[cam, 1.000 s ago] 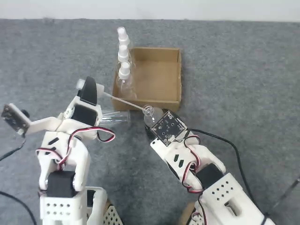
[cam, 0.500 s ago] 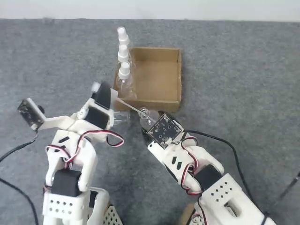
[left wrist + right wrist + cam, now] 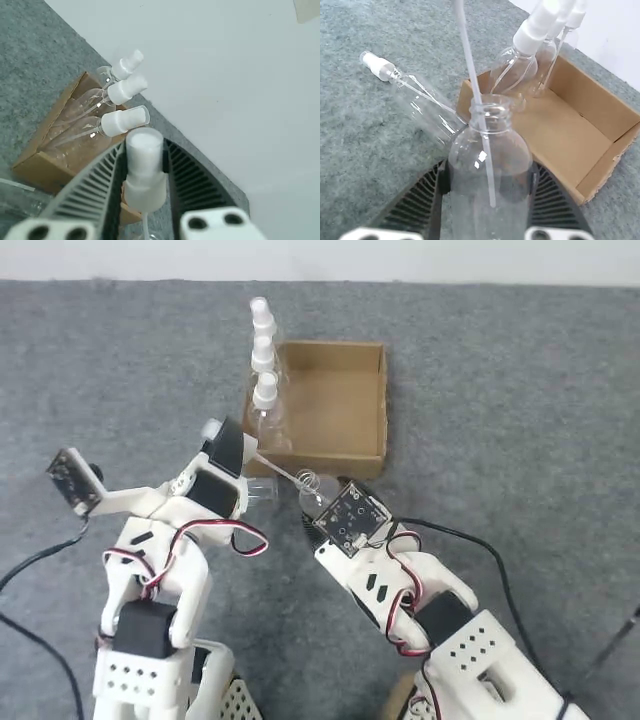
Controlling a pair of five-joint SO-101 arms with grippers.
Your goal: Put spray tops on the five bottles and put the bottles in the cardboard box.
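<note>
left gripper (image 3: 145,146): clamped on spray top (image 3: 145,182); its tube (image 3: 475,95) inside neck of open bottle (image 3: 487,150) | right gripper (image 3: 488,172): clamped on that bottle, near cardboard box (image 3: 340,390) | three capped bottles (image 3: 265,390) in box; fourth capped bottle (image 3: 420,102) lying on carpet (image 3: 500,390)

Overhead, the high camera hangs above and behind the two arm bases. From well back it looks down across the grey carpeted table (image 3: 520,390) toward the brown cardboard box (image 3: 335,405) at the far side. The left wrist camera rides right behind the left gripper (image 3: 144,150), very close on the white plastic spray top (image 3: 145,167) between its fingers, and tilts up toward the pale wall. The right wrist camera sits just behind the right gripper (image 3: 488,172), close on the clear open-necked plastic bottle (image 3: 487,155), angled down at the carpet. All three views take in that box and the three capped clear bottles (image 3: 264,360) along one side of it.
</note>
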